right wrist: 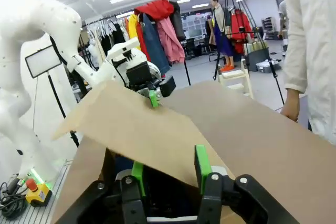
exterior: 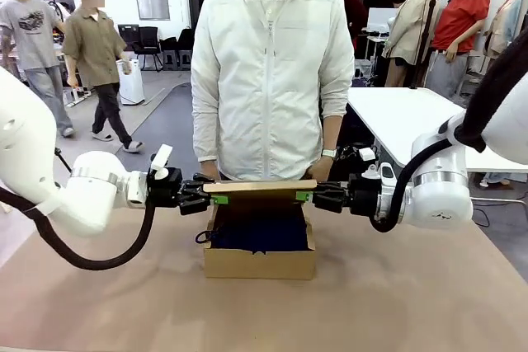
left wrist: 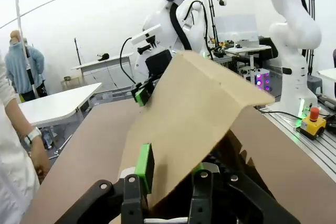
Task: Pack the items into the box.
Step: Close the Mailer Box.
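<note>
The brown cardboard box (exterior: 260, 263) stands mid-table with the navy-blue pouch (exterior: 260, 232) lying inside it. Its lid flap (exterior: 264, 187) is held level above the opening. My left gripper (exterior: 216, 198) is shut on the flap's left end and my right gripper (exterior: 307, 196) on its right end. In the left wrist view the flap (left wrist: 199, 108) runs between my left gripper's (left wrist: 173, 174) fingers, with the right gripper (left wrist: 140, 95) at its far end. The right wrist view shows the flap (right wrist: 136, 124) between my right gripper's (right wrist: 170, 169) green pads. The stapler is out of view.
A person in a white jacket stands right behind the box, hands (exterior: 320, 169) low at the far table edge. The brown table (exterior: 412, 302) stretches to both sides of the box and in front of it. A white table (exterior: 404, 121) stands behind on the right.
</note>
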